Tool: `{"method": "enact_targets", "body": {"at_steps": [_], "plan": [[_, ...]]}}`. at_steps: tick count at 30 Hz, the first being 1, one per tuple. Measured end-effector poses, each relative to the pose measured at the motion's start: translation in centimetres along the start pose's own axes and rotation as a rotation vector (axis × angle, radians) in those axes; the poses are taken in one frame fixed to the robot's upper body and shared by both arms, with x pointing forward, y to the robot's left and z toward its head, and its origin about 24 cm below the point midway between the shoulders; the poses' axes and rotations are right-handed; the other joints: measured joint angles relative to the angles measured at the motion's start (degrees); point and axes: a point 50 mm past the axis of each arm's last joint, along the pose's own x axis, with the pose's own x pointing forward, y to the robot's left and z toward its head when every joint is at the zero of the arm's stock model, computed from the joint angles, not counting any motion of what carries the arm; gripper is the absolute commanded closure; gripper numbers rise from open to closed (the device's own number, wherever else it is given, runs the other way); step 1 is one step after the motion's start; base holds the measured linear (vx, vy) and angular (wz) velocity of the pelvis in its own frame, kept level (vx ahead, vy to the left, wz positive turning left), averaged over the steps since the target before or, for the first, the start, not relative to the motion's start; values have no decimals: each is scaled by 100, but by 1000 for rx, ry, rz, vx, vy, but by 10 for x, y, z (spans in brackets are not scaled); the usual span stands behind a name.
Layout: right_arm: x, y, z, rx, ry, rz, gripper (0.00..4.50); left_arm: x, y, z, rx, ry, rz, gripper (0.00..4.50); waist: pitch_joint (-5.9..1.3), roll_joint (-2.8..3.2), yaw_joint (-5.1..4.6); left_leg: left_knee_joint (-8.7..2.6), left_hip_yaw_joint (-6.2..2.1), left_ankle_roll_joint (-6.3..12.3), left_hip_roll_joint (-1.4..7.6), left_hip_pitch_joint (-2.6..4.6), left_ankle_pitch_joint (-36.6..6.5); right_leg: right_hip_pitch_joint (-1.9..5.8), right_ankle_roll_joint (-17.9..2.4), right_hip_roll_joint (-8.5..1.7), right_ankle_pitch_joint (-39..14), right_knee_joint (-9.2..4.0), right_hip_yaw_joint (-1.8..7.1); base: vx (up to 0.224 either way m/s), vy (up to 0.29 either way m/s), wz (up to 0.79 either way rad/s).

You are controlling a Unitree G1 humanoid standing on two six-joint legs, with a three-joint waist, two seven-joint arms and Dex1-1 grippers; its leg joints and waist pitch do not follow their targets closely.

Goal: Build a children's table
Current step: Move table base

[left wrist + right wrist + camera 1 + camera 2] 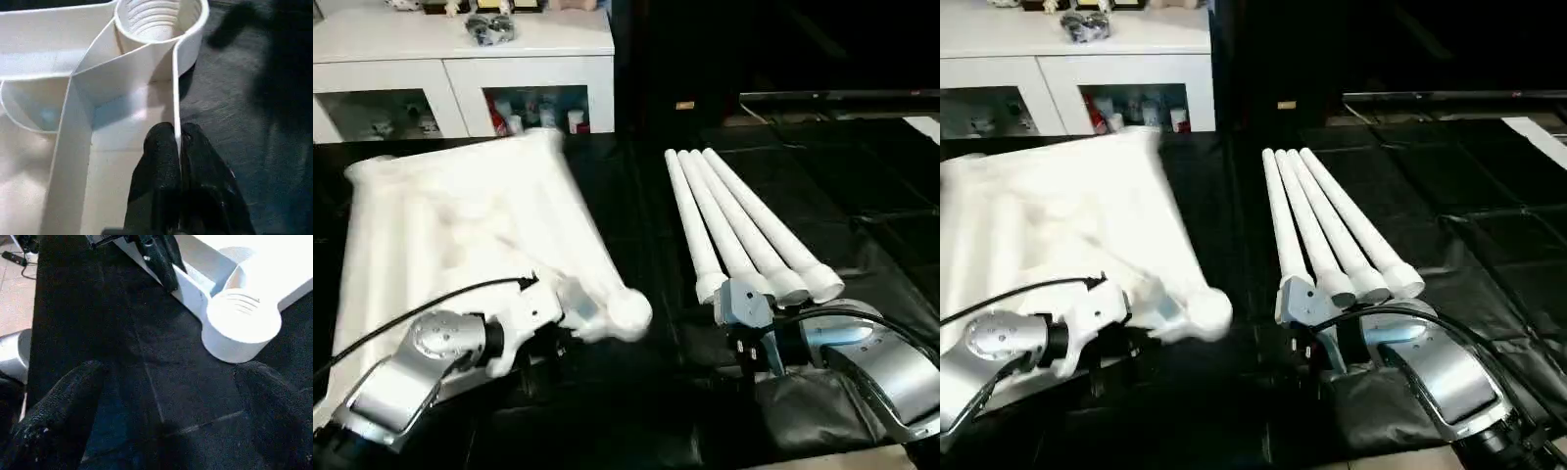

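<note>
The left gripper (178,142) is seen clenched on the thin side wall of the large white plastic table top (431,225), one black finger (159,161) on each face of the wall, just short of a round ribbed corner socket (159,19). The top lies underside up at the left of the head views on a black cloth-covered surface (636,392), its long axis running from the upper left toward the lower centre, where the rounded corner (628,311) points. Smooth, glossy ribs are seen crossing its underside. Right of centre, four long white tapered tube legs (744,225) lie side by side, touching, their flared ends toward the lower right. The right gripper (166,426) is held wide open over the cloth, grasping nothing, near those flared ends.
</note>
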Motion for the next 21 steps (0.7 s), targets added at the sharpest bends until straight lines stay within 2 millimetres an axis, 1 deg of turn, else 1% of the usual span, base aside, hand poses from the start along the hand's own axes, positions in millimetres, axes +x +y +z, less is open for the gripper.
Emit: {"method": "enact_targets", "body": {"at_steps": [4,10,11,13,15,16,18,19,21], "plan": [[1,-4,0,3,5,-42,0,0,1,-1,20,-11,-13,450,0,0,44,-5,4,-5,14,1,3,-2,-6,13,-2,0,0,0,0,0],[3,-8,2,65,-24,-83,0,0,3,-3,30,-17,-22,450,-6,25,102,-11,7,-29,44,5,15,-5,-16,43,4,0,1,0,0,0],[5,-10,5,69,-47,-102,0,-1,3,-3,22,-20,-23,423,-6,25,106,-12,7,-36,53,5,19,-8,-20,52,6,0,1,0,0,0],[6,-15,9,75,-73,-134,0,-2,3,-3,19,-21,-20,423,-5,26,103,-15,8,-41,57,4,22,-14,-24,55,9,1,1,0,0,0],[6,-21,15,90,-121,-193,0,-5,2,-2,12,-34,-18,385,-5,26,101,-19,10,-45,59,3,25,-18,-25,57,9,1,1,0,0,0],[7,-24,19,103,-148,-216,0,-7,2,-1,12,-42,-17,385,-5,25,90,-19,11,-47,61,1,26,-22,-26,59,9,1,1,0,0,0],[7,-29,27,120,-181,-249,0,-12,0,4,23,-59,-26,382,-5,25,98,-20,14,-47,61,1,26,-24,-30,59,6,1,2,0,0,0],[7,-30,29,126,-191,-254,0,-14,0,7,26,-75,-27,355,-6,24,104,-20,17,-47,62,1,26,-24,-32,59,5,0,2,0,0,0],[8,-31,31,129,-211,-259,0,-21,0,12,26,-99,-25,338,-4,16,120,-24,18,-47,63,0,26,-25,-38,59,-1,0,1,0,0,0]]}}
